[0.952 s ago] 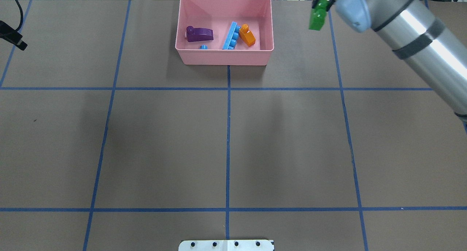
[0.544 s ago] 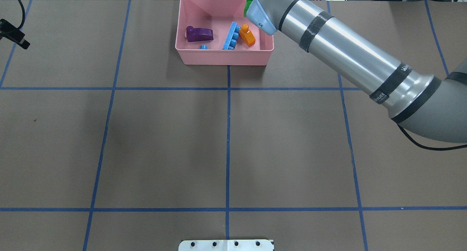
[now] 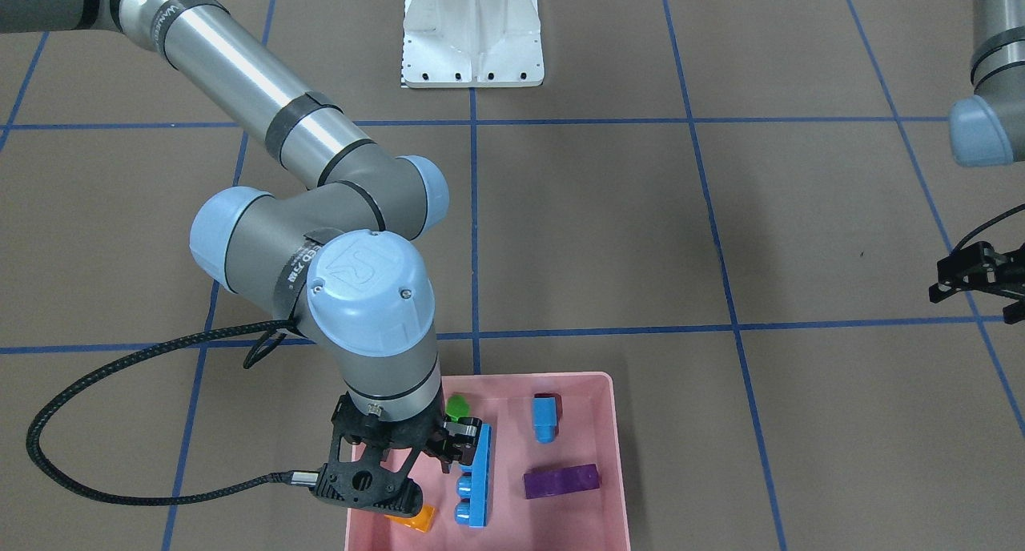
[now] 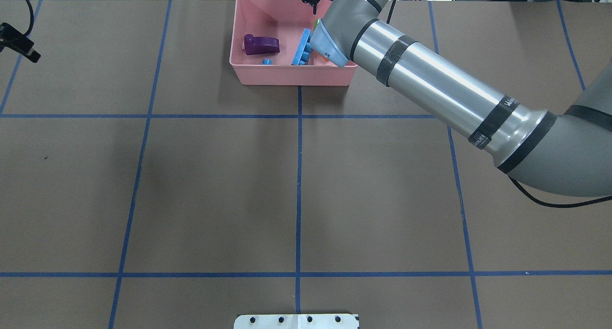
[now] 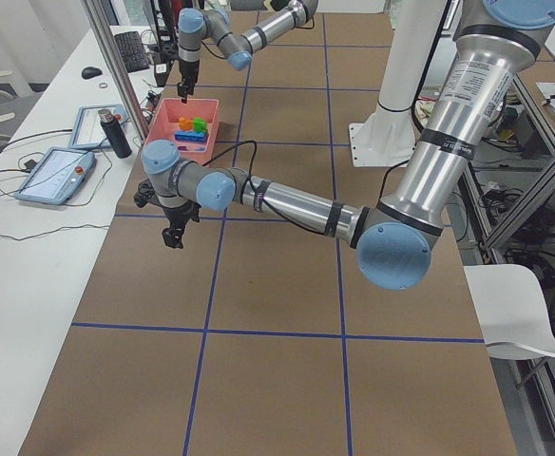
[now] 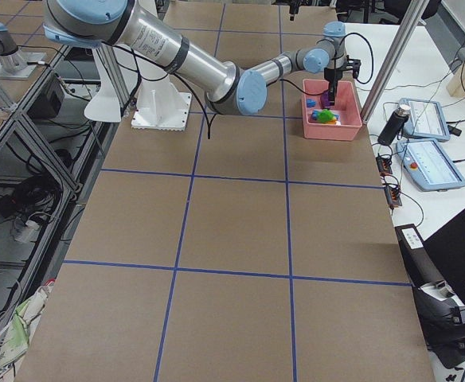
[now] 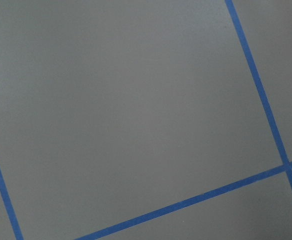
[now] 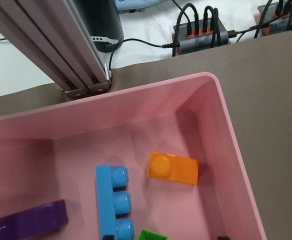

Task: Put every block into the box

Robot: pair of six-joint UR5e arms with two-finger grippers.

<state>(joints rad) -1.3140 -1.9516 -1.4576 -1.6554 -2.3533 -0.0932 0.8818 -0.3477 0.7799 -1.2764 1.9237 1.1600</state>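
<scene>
The right pincer hangs, apparently open, over the pink box at the far edge of the table, the green block seemingly lying inside beside the long blue block, likely the last drop, with a straight lift clear due next.

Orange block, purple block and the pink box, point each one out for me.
orange block (image 8: pixel 173 169), right wrist view, middle of its top face
purple block (image 3: pixel 562 481), front-facing view, middle of its long face
pink box (image 4: pixel 287 75), overhead view, its near outer wall

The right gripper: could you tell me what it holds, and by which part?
Nothing; the right gripper hangs open above the box, the green block lying loose inside.
</scene>
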